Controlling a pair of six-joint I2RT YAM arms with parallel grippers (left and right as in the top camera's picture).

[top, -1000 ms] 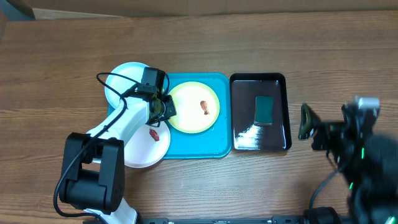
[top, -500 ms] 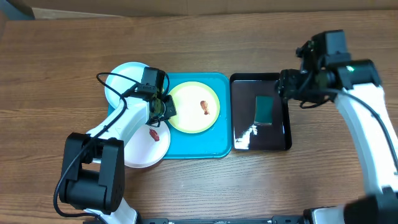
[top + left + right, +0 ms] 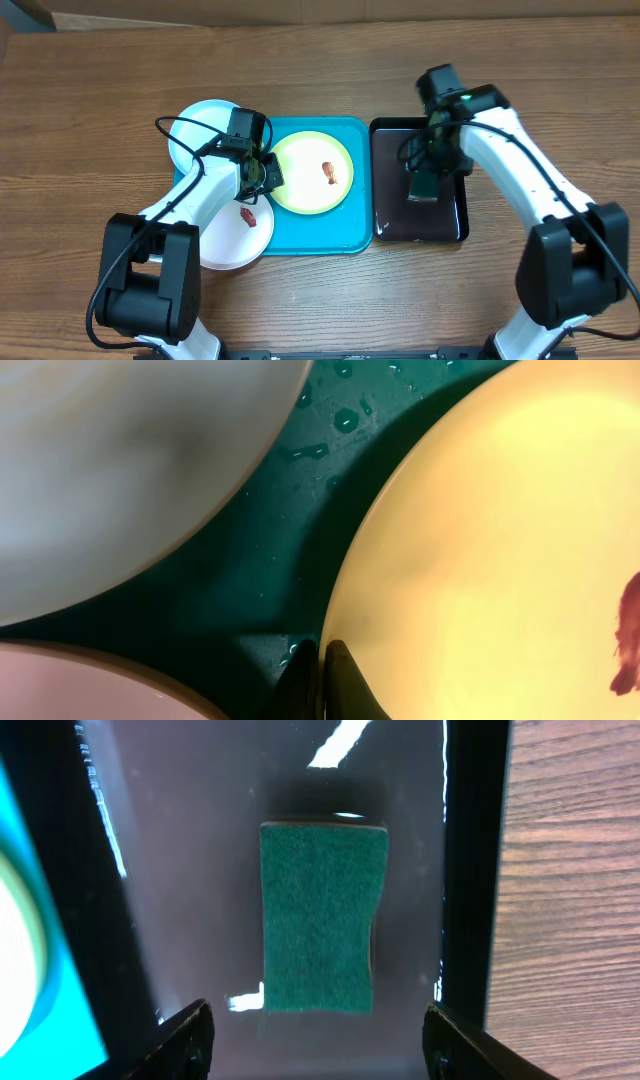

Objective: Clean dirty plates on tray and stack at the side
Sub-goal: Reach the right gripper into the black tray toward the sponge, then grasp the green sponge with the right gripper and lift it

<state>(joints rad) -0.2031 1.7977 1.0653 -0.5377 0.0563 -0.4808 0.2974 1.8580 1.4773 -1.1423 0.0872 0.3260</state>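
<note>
We see the left gripper (image 3: 262, 172) pinched shut on the left rim of the yellow-green plate (image 3: 300, 158), which lies flat on the blue tray (image 3: 310, 236) with one red-brown scrap (image 3: 328, 173) near its middle. The pale blue plate (image 3: 200, 120) sits at the tray's upper left corner and the white plate (image 3: 225, 245) at its lower left (both overhang the tray edge onto the table (image 3: 100, 80)). In the left wrist view we find water drops on the tray between the plates.

The right gripper (image 3: 318, 1015) hangs over the black tray (image 3: 390, 215), jaws spread wide on either side of the green sponge (image 3: 322, 915) and holding nothing.
</note>
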